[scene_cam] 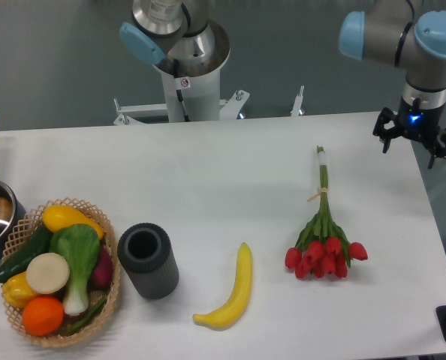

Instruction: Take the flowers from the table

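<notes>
Item: flowers (324, 238), lying untouched on the white worktop (230, 172) right of a banana (232, 289), blooms farthest from me; end effector (414, 139) empty, prongs spread, well apart at the far right edge; approach pending, next a descent over the stems.

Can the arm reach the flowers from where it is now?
Probably yes. The tool hangs open near the table's right edge, and nothing lies between it and the flowers. The banana is apart from them, on the left.
</notes>
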